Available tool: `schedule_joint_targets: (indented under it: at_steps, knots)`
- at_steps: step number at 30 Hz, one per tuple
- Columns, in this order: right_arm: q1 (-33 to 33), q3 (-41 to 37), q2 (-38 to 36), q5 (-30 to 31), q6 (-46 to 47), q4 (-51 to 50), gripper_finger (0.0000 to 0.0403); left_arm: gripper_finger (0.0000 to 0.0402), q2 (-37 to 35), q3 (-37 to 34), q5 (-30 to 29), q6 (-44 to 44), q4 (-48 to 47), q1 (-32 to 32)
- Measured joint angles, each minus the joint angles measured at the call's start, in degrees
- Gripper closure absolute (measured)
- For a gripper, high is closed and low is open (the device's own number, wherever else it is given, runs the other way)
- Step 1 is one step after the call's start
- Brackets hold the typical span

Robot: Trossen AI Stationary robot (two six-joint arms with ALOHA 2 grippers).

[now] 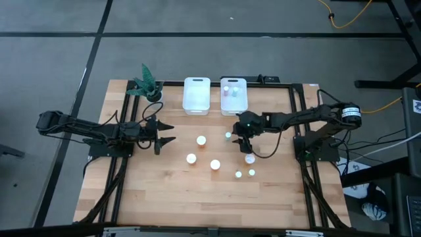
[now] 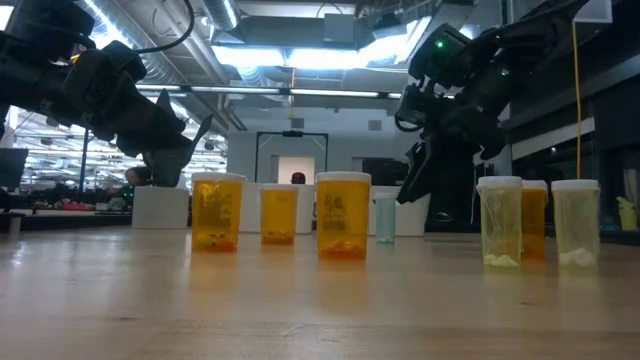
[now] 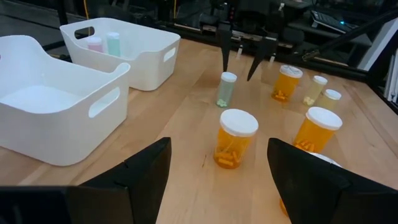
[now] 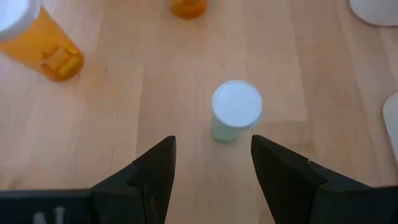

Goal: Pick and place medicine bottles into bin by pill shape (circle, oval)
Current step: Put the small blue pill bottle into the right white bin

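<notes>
The right gripper [image 1: 231, 139] hangs over the middle of the table [image 1: 164, 197] with its fingers spread apart, right above a small pale green bottle [image 1: 228, 135] that stands upright on the wood. Nothing is clamped; in the right wrist view the white cap [image 4: 237, 103] sits just ahead of the gap between the two fingers.

The left gripper [image 1: 169, 132] waits over the left side, fingers also apart and empty, pointing toward the bottles.

Three orange bottles stand loose mid-table: [image 1: 201, 140], [image 1: 191, 158] and [image 1: 215, 164]. A fourth one [image 1: 250, 158] is just right of them, with two small pale ones [image 1: 239, 174] and [image 1: 251, 172] nearby.

At the back are two white bins: the left bin [image 1: 197, 95] looks empty, while the right bin [image 1: 233, 99] has two small bottles in it, one pink [image 3: 94, 43] and one bluish [image 3: 112, 43].
</notes>
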Motion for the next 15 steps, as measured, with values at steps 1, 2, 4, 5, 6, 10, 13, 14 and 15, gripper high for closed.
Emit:
schedule_joint_targets:
  at_steps: [1, 2, 4, 5, 6, 10, 13, 14, 15]
  knots:
    - [-0.3, 0.1, 0.0, 0.0, 0.0, 0.0, 0.0191, 0.0143, 0.0, 0.0, 0.0, 0.0, 0.0, 0.0]
    - [-0.6, 0.3, 0.0, 0.0, 0.0, 0.0, 0.0191, 0.0143, 0.0, 0.0, 0.0, 0.0, 0.0, 0.0]
    - [-1.1, 0.5, 0.1, 0.0, -0.1, 0.0, 0.0191, 0.0143, 0.0, 0.0, 0.0, 0.0, 0.0, 0.0]
    - [-1.1, 0.7, 0.2, 0.0, -0.1, 0.0, 0.0189, 0.0143, 0.0, 0.0, 0.0, 0.0, 0.0, 0.0]
    - [-1.1, 0.7, 0.3, 0.1, -0.2, 0.0, 0.0186, 0.0143, 0.0, 0.0, 0.0, 0.0, 0.0, 0.0]
    - [-1.1, 0.7, 1.4, 0.1, -0.4, 0.1, 0.017, 0.0143, 0.0, 0.0, 0.0, 0.0, 0.0, 0.0]
    - [-1.1, 0.7, 3.3, 0.1, -0.5, 1.8, 0.0158, 0.0143, 0.0, 0.0, 0.0, 0.0, 0.0, 0.0]
    - [-1.1, 0.7, 3.9, 0.1, -1.1, 2.4, 0.0155, 0.0143, 0.0, 0.0, 0.0, 0.0, 0.0, 0.0]
    - [-1.1, 0.7, 4.5, 0.1, -1.8, 3.6, 0.0153, 0.0143, 0.0, 0.0, 0.0, 0.0, 0.0, 0.0]
